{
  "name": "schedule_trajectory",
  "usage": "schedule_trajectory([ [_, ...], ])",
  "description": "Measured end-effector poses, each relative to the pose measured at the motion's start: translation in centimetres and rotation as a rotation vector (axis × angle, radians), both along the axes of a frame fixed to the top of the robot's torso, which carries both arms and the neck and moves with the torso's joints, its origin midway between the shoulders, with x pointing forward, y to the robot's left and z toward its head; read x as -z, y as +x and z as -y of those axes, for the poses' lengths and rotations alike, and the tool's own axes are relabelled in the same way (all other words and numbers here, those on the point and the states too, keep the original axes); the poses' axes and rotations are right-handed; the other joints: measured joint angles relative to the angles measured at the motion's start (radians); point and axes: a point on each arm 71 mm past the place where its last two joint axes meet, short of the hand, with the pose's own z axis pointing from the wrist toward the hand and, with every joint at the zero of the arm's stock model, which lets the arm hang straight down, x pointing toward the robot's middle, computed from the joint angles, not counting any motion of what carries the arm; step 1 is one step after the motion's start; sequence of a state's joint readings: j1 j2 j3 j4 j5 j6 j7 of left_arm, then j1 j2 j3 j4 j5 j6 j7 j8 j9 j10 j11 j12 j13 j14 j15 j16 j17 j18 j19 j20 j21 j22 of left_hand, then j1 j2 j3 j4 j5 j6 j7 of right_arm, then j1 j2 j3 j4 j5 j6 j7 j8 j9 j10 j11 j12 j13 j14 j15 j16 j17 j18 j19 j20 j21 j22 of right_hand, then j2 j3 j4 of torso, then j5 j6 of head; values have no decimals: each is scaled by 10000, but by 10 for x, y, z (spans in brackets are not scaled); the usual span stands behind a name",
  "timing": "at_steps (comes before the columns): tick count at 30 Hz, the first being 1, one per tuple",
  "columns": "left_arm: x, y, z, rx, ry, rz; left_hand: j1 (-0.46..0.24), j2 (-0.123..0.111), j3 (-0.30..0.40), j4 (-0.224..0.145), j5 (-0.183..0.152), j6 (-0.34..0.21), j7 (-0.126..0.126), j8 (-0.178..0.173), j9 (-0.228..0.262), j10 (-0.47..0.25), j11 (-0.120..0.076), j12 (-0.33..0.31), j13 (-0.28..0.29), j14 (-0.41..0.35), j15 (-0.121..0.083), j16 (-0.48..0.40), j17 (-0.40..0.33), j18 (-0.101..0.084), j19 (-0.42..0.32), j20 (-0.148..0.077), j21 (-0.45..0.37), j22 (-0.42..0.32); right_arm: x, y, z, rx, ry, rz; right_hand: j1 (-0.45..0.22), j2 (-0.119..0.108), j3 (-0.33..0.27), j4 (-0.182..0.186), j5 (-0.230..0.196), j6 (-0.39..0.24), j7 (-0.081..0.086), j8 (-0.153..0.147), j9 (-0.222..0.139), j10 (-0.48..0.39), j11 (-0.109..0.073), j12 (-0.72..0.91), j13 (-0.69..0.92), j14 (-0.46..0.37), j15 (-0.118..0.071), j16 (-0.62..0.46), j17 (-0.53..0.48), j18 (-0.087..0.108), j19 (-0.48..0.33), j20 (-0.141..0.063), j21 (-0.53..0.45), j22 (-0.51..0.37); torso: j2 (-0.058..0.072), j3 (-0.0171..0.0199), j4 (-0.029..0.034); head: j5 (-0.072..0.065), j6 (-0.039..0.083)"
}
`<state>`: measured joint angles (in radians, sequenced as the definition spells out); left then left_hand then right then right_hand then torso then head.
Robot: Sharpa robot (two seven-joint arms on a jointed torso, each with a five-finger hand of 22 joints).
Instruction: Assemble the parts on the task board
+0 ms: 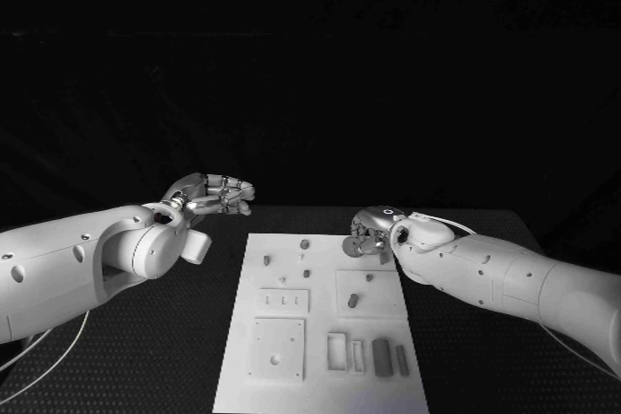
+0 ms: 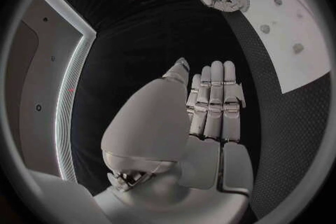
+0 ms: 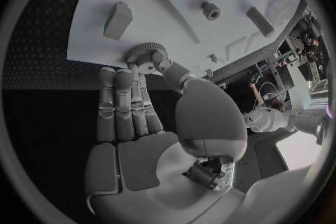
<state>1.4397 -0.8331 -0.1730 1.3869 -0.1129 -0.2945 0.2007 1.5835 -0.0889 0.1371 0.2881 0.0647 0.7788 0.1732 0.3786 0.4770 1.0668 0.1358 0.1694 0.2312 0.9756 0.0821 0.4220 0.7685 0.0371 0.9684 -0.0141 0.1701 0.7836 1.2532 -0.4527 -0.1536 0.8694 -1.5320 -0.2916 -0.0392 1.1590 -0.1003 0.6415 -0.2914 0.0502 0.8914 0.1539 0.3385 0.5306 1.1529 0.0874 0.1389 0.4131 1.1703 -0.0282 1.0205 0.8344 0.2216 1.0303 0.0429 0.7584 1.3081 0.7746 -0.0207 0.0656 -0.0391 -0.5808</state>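
A white task board (image 1: 324, 342) lies flat in the middle of the black bench (image 1: 155, 360), its long side running away from the robot. Its surface carries raised square plates, narrow slots and several small grey parts: short pegs near the far end, an oval piece (image 1: 354, 300) on a square plate, and two dark oblong bars (image 1: 382, 356) near the close end.

At the board's far right corner, the right robot hand (image 1: 366, 237) pinches a small round gear (image 3: 145, 52) with fine teeth around its rim, thumb and fingertips closed on it at the board's edge. In the right wrist view the gear sits against the white plate, with a wedge-shaped block (image 3: 117, 19) and a short round peg (image 3: 210, 9) lying nearby on the board.

The left robot hand (image 1: 214, 196) hovers above the bench, just off the board's far left corner, holding nothing. The left wrist view shows its fingers (image 2: 215, 102) straight and pressed side by side, the palm flat, well apart from any part.
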Motion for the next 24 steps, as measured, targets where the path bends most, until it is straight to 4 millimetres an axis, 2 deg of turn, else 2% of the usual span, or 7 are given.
schedule_trajectory([
  [14,0,0,0,-6,2,-3,0,0,0,0,0,0,0,0,7,-37,37,0,-1,0,0,0,9,-7,0,0,0,8,-1,1,0,-14,-36,-53,-19,-19,117,16,0,-9,9,-59,-25,35,36,-192,-74,-38,39,0,-44,0,-34,35,81,-2,3,-4,1,-4,-1],
  [20,0,0,-1,-11,3,-3,0,0,0,0,0,0,0,0,7,-37,37,0,4,0,0,0,9,-11,0,0,0,7,-1,0,-1,-8,-141,12,-551,-548,67,150,13,-6,9,-78,-21,72,73,-240,-81,-24,53,38,-79,1,-34,36,119,-4,4,-8,5,-9,9],
  [24,0,0,-1,-12,3,-3,0,0,0,0,0,0,0,0,16,-37,37,0,7,0,0,0,8,-12,0,0,0,6,0,1,-3,7,-219,66,-1016,-908,-34,420,14,17,13,-78,-5,111,33,-302,-82,-22,54,39,-107,2,-34,36,119,-4,4,-7,5,-10,-2],
])
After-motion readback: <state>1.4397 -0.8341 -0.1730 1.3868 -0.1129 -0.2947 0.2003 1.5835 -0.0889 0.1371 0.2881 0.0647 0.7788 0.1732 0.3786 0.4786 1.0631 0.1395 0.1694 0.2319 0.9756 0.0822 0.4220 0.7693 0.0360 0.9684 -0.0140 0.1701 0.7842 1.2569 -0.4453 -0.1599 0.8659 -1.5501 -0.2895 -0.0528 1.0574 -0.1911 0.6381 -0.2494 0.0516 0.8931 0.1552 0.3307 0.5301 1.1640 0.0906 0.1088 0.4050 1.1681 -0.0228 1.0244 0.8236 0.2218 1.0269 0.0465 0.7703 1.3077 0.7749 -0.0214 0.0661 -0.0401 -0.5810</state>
